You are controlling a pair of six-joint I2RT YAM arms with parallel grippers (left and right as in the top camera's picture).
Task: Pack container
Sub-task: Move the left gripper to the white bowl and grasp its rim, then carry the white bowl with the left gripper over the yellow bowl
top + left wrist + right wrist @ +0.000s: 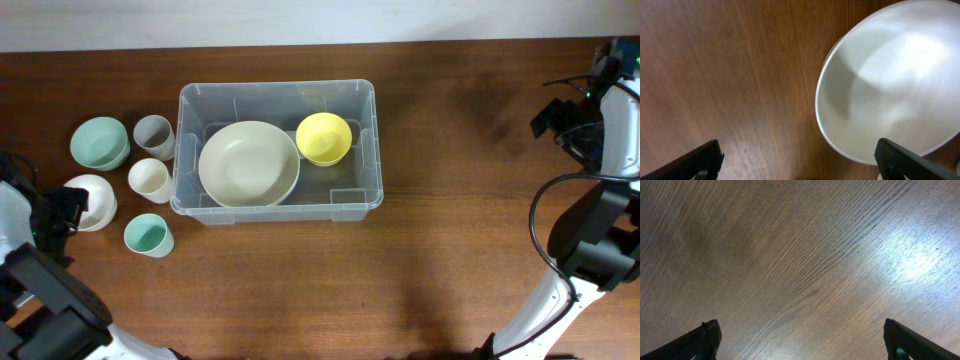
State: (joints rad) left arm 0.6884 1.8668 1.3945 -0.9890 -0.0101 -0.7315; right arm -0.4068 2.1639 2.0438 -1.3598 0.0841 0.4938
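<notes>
The clear plastic container (276,86) stands at the table's middle. Inside it lie a large pale bowl (249,163) on the left and a small yellow bowl (323,138) at the back right. My left gripper (57,212) is open and empty at the far left, just beside the white bowl (92,200). In the left wrist view the white bowl (895,85) fills the upper right, ahead of the open jaws (800,162). My right gripper (566,115) is open and empty over bare wood (802,340) at the far right, well away from the container.
Left of the container stand a green bowl (100,142), a grey cup (154,135), a cream cup (150,179) and a teal cup (148,236). The wall edge runs along the table's back.
</notes>
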